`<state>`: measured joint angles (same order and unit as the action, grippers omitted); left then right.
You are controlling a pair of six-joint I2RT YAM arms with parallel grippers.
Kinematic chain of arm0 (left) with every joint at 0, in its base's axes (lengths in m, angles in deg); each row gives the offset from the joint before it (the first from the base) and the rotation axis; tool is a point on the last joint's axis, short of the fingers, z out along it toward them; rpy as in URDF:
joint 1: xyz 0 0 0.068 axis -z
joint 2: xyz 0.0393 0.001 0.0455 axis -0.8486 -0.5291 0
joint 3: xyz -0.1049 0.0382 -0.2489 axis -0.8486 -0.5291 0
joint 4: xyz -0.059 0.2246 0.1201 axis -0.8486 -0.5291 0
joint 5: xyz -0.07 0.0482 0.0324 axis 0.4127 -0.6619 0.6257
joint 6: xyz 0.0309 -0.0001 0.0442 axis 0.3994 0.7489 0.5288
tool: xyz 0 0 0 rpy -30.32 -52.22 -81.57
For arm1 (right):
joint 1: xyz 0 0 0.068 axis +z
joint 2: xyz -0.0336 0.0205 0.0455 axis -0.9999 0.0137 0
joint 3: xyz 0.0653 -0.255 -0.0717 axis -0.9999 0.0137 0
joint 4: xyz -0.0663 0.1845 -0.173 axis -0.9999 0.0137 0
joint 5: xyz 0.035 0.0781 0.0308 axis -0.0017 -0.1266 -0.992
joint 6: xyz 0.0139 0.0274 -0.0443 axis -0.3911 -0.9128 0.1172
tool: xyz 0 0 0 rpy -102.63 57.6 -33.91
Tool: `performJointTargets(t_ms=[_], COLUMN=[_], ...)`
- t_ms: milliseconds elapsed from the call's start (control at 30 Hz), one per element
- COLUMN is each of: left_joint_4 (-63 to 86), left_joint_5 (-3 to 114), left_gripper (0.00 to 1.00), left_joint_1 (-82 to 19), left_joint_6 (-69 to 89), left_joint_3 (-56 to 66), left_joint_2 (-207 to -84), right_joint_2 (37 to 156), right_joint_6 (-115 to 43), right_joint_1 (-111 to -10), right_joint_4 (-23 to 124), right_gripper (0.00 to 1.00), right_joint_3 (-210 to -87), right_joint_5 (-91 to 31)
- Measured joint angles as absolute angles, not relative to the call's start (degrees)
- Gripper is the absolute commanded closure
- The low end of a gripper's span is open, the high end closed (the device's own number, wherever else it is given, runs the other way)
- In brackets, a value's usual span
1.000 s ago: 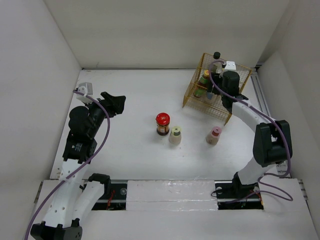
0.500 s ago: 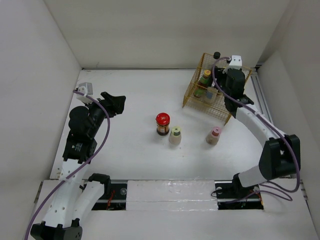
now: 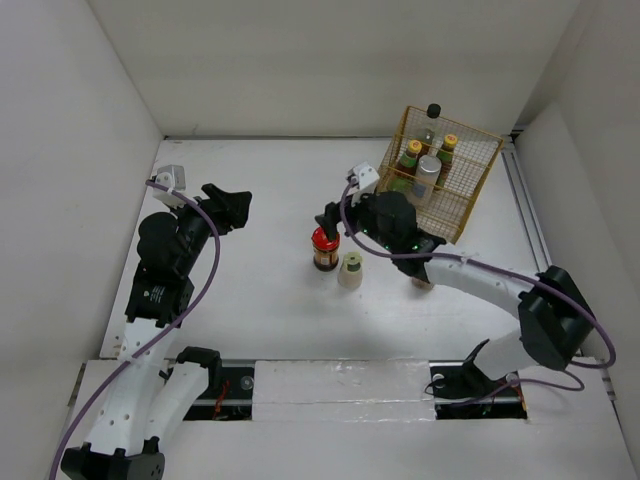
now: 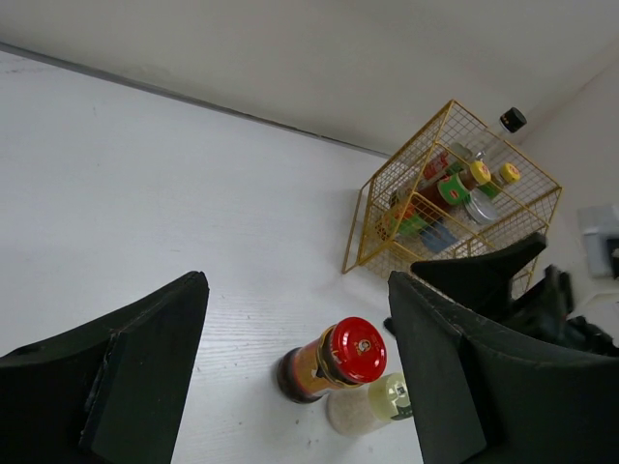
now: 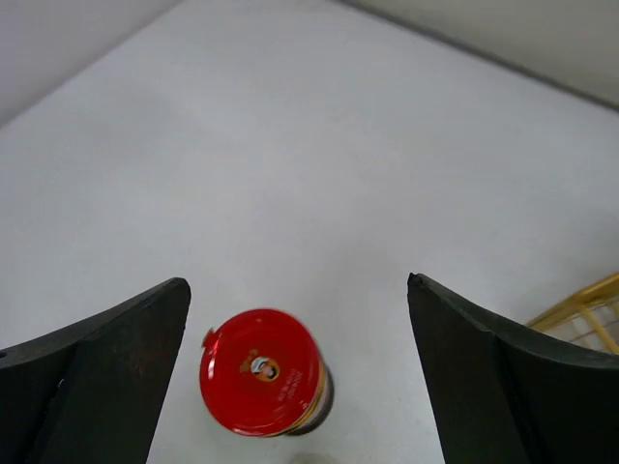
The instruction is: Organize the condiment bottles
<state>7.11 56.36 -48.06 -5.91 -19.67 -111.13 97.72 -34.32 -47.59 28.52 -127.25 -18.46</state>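
Observation:
A red-lidded jar (image 3: pixel 324 246) stands mid-table with a green-topped shaker (image 3: pixel 350 268) touching its right side. My right gripper (image 3: pixel 330 222) hovers just above and behind the jar, open and empty. In the right wrist view the red lid (image 5: pixel 263 385) lies low between the spread fingers (image 5: pixel 106 372) of that gripper (image 5: pixel 295 285). The pink-topped shaker (image 3: pixel 424 284) is mostly hidden under the right arm. My left gripper (image 3: pixel 235 205) stays at the left, open and empty, far from the jar (image 4: pixel 338 360).
The yellow wire basket (image 3: pixel 470 205) at the back right holds two yellow-capped bottles (image 3: pixel 413 150), a silver-topped shaker (image 3: pixel 428 170) and a black-capped bottle (image 3: pixel 433 110). White walls close in the table on three sides.
My right arm left the basket and swung left to above the red-lidded jar, its jaws opening wider. The silver-topped shaker now shows inside the basket. The left arm has not moved.

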Motion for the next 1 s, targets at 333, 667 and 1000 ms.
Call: performJointTargets(t_ms=[333, 667, 1000], left_joint_4=[7.1, 7.1, 7.1], left_joint_5=[56.4, 57.2, 57.4], left_gripper=[0.25, 0.18, 0.19], left_joint_1=[-48.1, -48.1, -48.1], left_joint_6=[-5.9, -5.9, -5.9], left_joint_3=[-19.7, -19.7, -19.7], left_joint_2=[-110.4, -110.9, -110.8], right_joint_2=[101.7, 107.8, 108.1], right_joint_6=[-32.0, -32.0, -32.7], right_joint_1=[-42.7, -42.3, -42.3], right_joint_4=[35.3, 36.5, 37.4], right_gripper=[0.0, 0.01, 0.51], right_joint_3=[-127.5, -127.9, -127.2], right_joint_5=[-21.0, -20.6, -18.3])
